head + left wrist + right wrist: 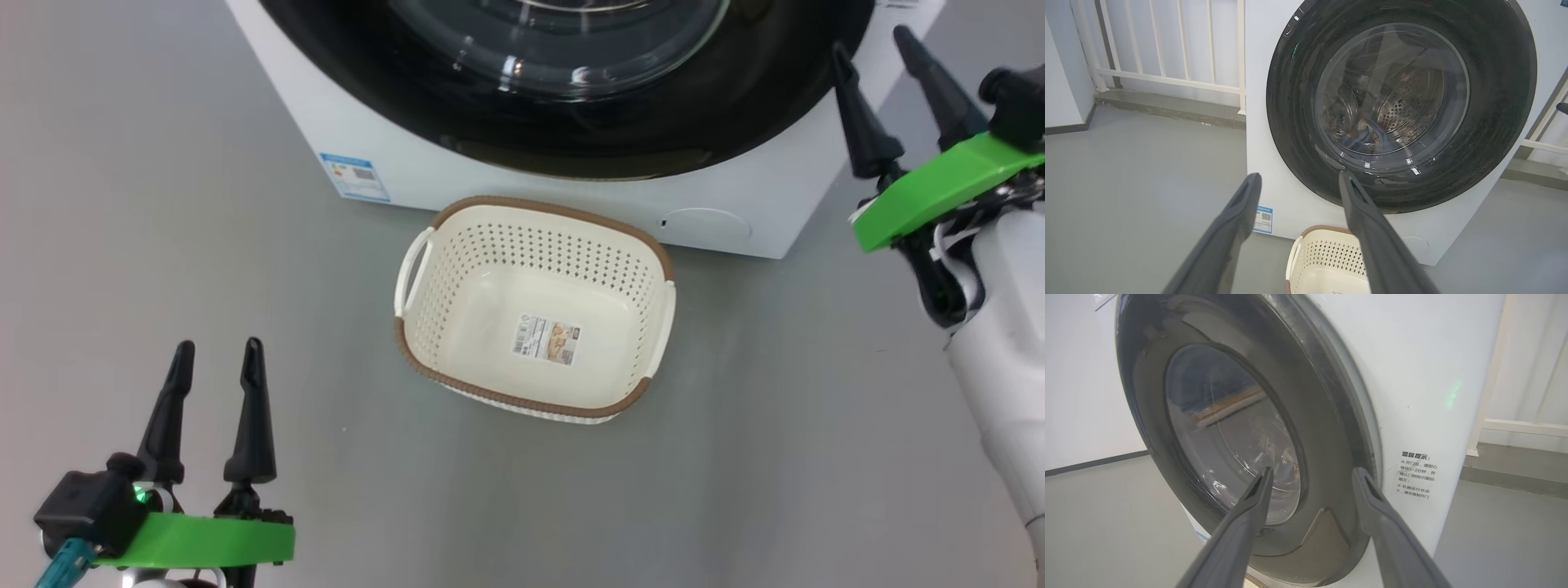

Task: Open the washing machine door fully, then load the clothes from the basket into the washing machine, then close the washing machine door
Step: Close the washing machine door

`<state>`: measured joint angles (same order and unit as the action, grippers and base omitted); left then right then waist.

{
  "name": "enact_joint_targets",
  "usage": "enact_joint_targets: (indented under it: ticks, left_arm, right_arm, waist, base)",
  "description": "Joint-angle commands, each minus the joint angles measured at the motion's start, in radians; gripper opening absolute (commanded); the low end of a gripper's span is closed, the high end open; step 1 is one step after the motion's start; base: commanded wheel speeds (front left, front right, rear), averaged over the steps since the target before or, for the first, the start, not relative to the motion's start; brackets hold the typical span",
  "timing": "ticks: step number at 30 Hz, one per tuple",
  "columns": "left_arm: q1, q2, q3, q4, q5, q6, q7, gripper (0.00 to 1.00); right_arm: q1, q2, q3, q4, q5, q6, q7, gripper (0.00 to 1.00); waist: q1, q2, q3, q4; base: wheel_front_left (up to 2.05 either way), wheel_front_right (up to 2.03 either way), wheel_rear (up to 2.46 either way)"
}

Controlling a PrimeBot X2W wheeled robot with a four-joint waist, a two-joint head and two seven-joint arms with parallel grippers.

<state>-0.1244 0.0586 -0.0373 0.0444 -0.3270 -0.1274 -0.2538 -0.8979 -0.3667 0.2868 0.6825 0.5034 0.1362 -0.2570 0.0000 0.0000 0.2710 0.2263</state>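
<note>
The washing machine (735,196) stands ahead with its round black-rimmed door (1400,106) flat against the front, shut. Through the glass, bluish clothes (1367,136) lie at the bottom of the steel drum. On the floor in front sits the cream basket (535,310), with just a label sticker on its bottom. My right gripper (878,49) is open beside the door's right rim, fingers apart and holding nothing; in the right wrist view the right gripper (1312,473) points at that rim. Low at the left, my left gripper (219,353) is open over bare floor.
Grey floor (163,204) spreads around the basket and the machine. A white railing (1167,45) on a low step runs behind and left of the washer. A blue label sticker (355,175) and a round filter cap (706,224) mark the machine's lower front.
</note>
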Motion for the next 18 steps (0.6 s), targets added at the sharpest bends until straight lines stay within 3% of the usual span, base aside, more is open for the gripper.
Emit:
enact_joint_targets:
  ticks: [1, 18]
  left_arm:
    - [0.006, 0.026, 0.037, -0.021, 0.016, -0.003, -0.008, 1.0]
    - [0.058, 0.039, 0.07, -0.018, 0.029, -0.003, -0.008, 1.0]
  right_arm:
    - [0.033, 0.013, 0.019, -0.04, 0.005, -0.006, -0.005, 1.0]
    - [0.265, 0.065, 0.001, -0.208, 0.005, -0.006, -0.005, 1.0]
  waist:
    - [0.0, 0.0, -0.025, -0.029]
    - [0.0, 0.0, -0.141, -0.171]
  base:
    - [0.0, 0.0, 0.0]
    - [0.0, 0.0, 0.0]
